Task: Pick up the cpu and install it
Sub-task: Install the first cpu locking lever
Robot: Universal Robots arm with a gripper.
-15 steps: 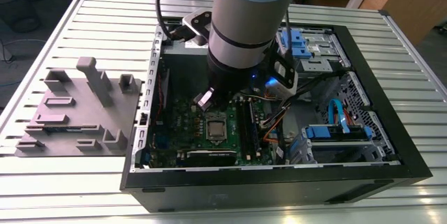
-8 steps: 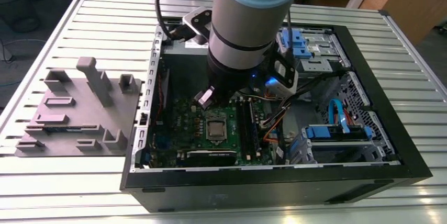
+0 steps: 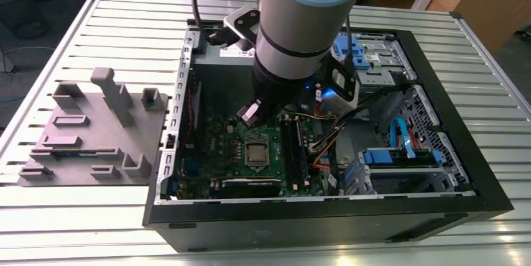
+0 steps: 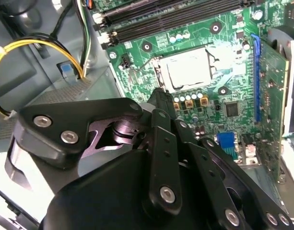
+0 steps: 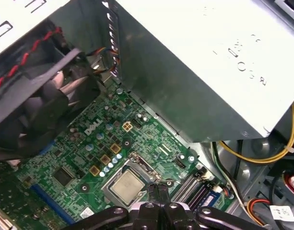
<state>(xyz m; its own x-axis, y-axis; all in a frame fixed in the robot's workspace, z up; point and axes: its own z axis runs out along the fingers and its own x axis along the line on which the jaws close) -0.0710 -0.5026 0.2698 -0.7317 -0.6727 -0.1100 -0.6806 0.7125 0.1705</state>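
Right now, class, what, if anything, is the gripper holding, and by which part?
Nothing is held. The gripper is shut and empty beside the cpu, which lies seated on the board.

The cpu (image 5: 126,186) has a smooth, pale metal top with a dull sheen. The motherboard (image 5: 75,158) is green laminate, slightly glossy. The end effector (image 5: 158,190) is matt black with bright metal screw heads. The power-supply box (image 5: 194,72) is plain grey sheet metal. The tabletop (image 3: 124,17) is ribbed, satin-finish metal. In the exterior view, at 9 o'clock of the case, a fixture block (image 3: 91,135) is matt grey.
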